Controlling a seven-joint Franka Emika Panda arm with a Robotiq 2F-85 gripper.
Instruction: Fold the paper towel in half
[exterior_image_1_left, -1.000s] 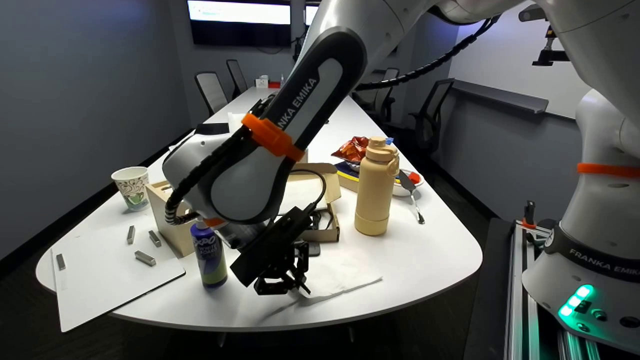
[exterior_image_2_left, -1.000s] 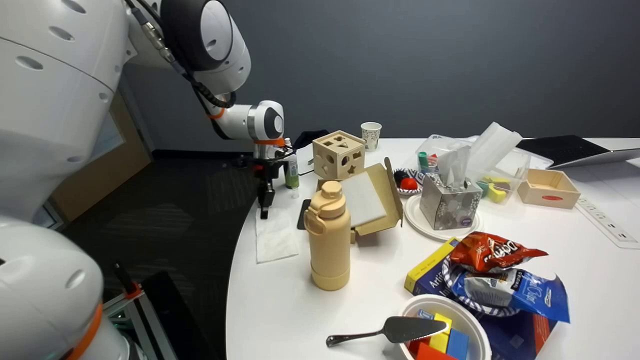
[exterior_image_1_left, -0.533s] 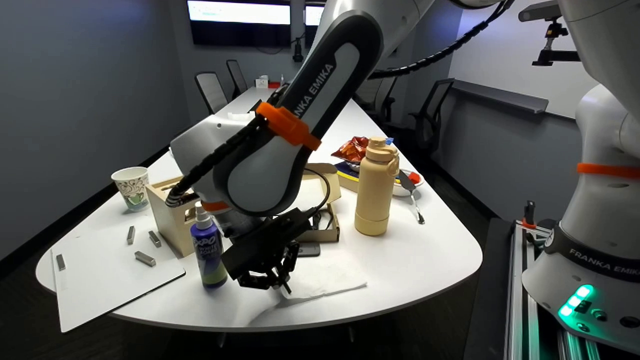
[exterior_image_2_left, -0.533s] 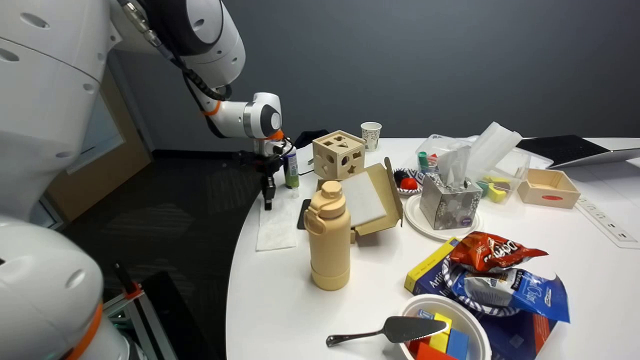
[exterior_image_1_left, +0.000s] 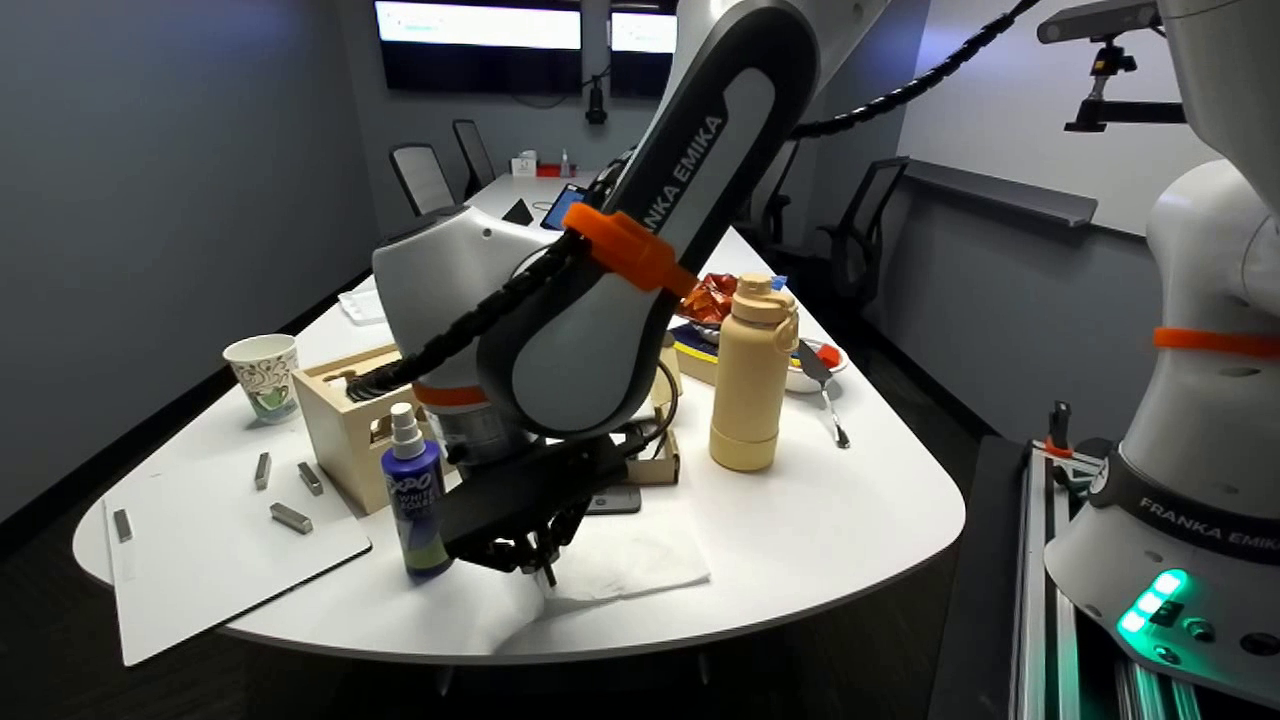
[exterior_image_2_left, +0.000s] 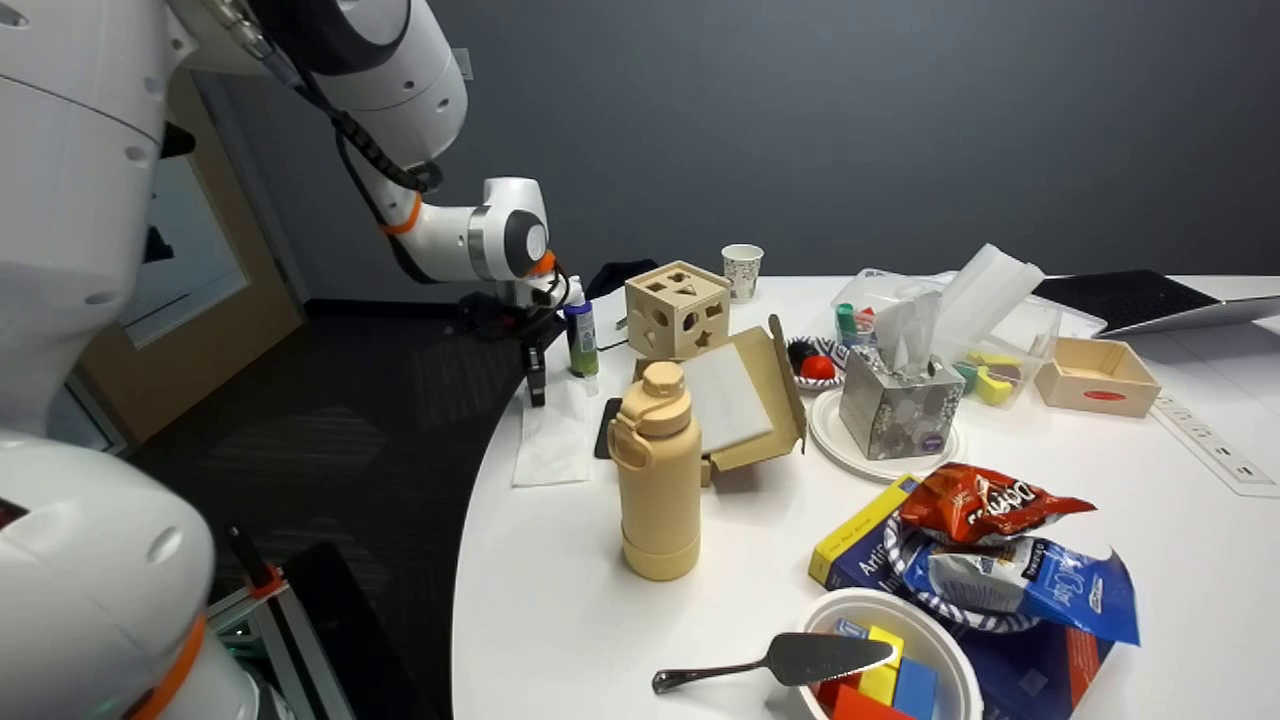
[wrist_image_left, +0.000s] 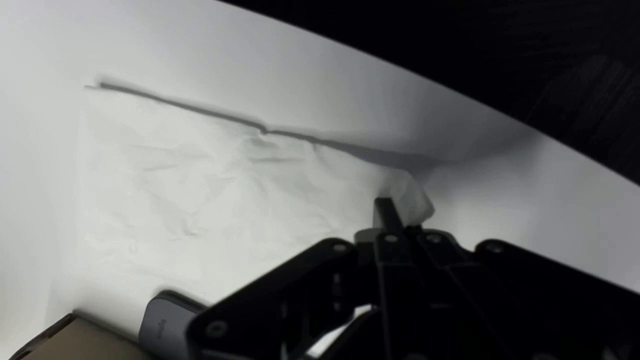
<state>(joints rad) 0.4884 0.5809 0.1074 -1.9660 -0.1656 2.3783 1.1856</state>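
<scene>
White paper towel (wrist_image_left: 210, 195) lies slightly rumpled on table (wrist_image_left: 310, 75), left to centre of wrist view. Gripper (wrist_image_left: 398, 216) has fingers pinched together on towel's right end. Dark device (wrist_image_left: 167, 322) sits lower left, cardboard box (wrist_image_left: 82, 342) in bottom-left corner. In an exterior view, spray bottle (exterior_image_1_left: 413, 500) stands just left of gripper.

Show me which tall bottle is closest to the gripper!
The purple EXPO spray bottle, standing near the gripper; the tan bottle stands farther off in both exterior views.
</scene>
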